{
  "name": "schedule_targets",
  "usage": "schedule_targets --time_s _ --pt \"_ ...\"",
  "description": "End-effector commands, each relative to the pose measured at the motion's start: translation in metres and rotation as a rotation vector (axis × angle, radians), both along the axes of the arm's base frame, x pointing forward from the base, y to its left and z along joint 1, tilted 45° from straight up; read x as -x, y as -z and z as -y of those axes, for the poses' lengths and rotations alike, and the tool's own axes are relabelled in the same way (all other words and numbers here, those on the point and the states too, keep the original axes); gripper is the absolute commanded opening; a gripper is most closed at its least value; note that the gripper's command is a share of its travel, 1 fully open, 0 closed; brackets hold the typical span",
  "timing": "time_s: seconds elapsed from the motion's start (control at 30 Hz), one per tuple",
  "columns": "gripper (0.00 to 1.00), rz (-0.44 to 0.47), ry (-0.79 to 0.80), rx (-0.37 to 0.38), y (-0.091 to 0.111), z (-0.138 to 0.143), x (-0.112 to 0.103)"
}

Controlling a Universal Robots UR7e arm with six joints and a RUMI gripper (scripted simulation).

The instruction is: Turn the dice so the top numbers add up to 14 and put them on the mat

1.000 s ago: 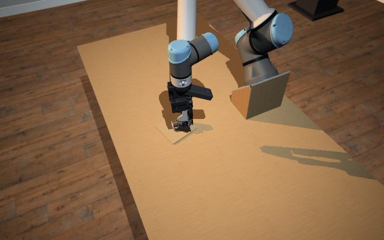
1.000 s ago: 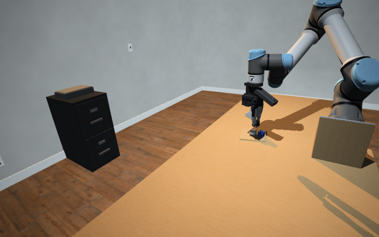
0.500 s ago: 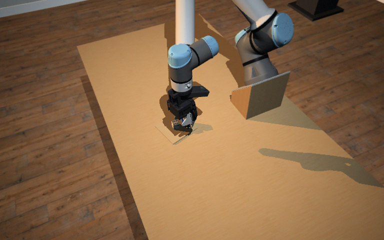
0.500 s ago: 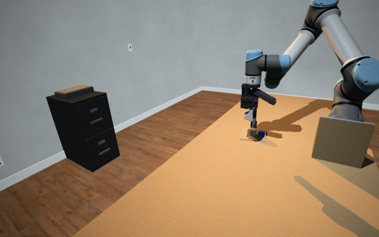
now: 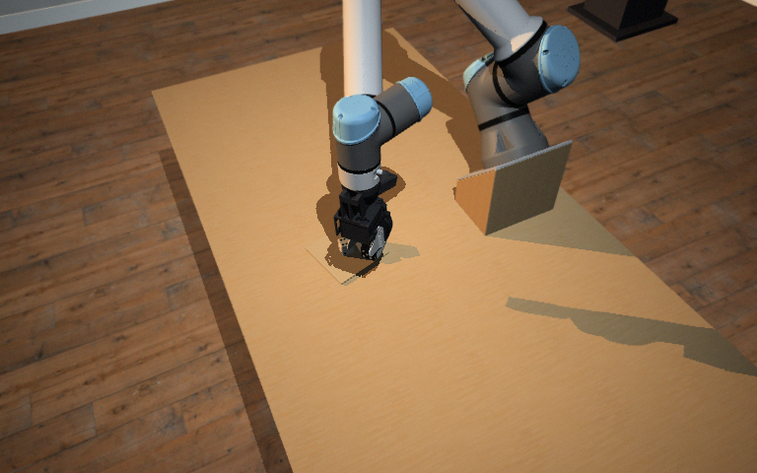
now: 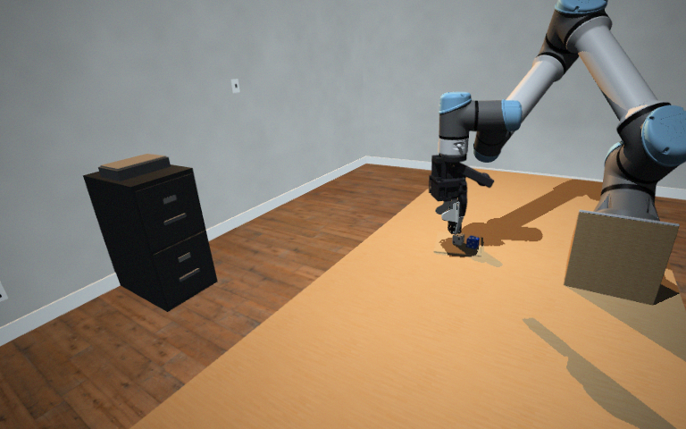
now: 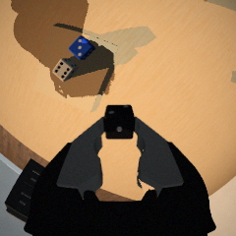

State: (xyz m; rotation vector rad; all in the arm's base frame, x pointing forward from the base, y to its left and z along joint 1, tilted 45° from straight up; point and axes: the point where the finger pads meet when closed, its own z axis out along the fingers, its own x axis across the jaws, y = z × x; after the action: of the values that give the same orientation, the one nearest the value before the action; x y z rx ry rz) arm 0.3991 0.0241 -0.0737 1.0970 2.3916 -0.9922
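1. The black die (image 6: pixel 454 229) (image 7: pixel 119 122) is at the middle of the wrist view, held between the fingertips. One pale dot shows on its lower face; the other marks are too faint to count.
2. The gripper (image 5: pixel 360 249) (image 6: pixel 454 227) (image 7: pixel 119 118) is closed on that die, right of the other two in the wrist view.
3. The white die (image 5: pixel 343 243) (image 6: pixel 458 239) (image 7: pixel 64 70) sits upper left in the wrist view, on the mat, its broad face showing six. The blue die (image 6: pixel 472 242) (image 7: pixel 82 47) is just beside it, showing three. If those are their tops, the black one needs five.
4. The mat (image 5: pixel 333 269) (image 6: pixel 441 251) (image 7: pixel 45 89) lies near the middle of the top view. Dark shadow hides much of its surface, so a die could end up across an edge if the placing is judged by the shadow.
5. The likely step is turning or placing the black die. A tilted release could tip it onto a wrong number or leave it leaning on a neighbour.
6. Coming down too close could make the fingers knock the white or blue die, spoiling its number or pushing it off the mat. A weak pinch could let the black die twist.
7. Farther out, the table (image 5: pixel 447 345) (image 6: pixel 384 323) (image 7: pixel 172 84) spreads around the mat; a dropped die could roll across it. The black cabinet (image 6: pixel 151 238) (image 7: pixel 24 192), left in the exterior view, is well clear of the work.

1. The gripper (image 5: pixel 360 253) (image 6: pixel 454 227) (image 7: pixel 119 118) turns, its jutting black bar (image 5: pixel 387 179) (image 6: pixel 478 177) appearing shorter in both outside views than a second earlier.
2. Its fingertips shift slightly lower left in the top frame, now hiding the blue die (image 6: pixel 472 242) (image 7: pixel 82 47) there.
3. At lower right, a previously split shadow (image 5: pixel 631 328) (image 6: pixel 599 376) merges.
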Motion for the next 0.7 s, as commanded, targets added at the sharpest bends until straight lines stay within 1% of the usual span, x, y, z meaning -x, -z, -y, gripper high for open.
schedule_targets --time_s 0.0,0.27,0.33,0.67 --pt "0.1 -0.107 -0.113 -0.003 0.004 -0.003 -0.004" --pt "0.1 -0.288 -0.292 0.0 0.011 -0.008 -0.01" --pt "0.1 -0.288 -0.292 0.0 0.011 -0.008 -0.01" --pt "0.1 -0.473 -0.475 0.004 0.02 -0.014 -0.016"
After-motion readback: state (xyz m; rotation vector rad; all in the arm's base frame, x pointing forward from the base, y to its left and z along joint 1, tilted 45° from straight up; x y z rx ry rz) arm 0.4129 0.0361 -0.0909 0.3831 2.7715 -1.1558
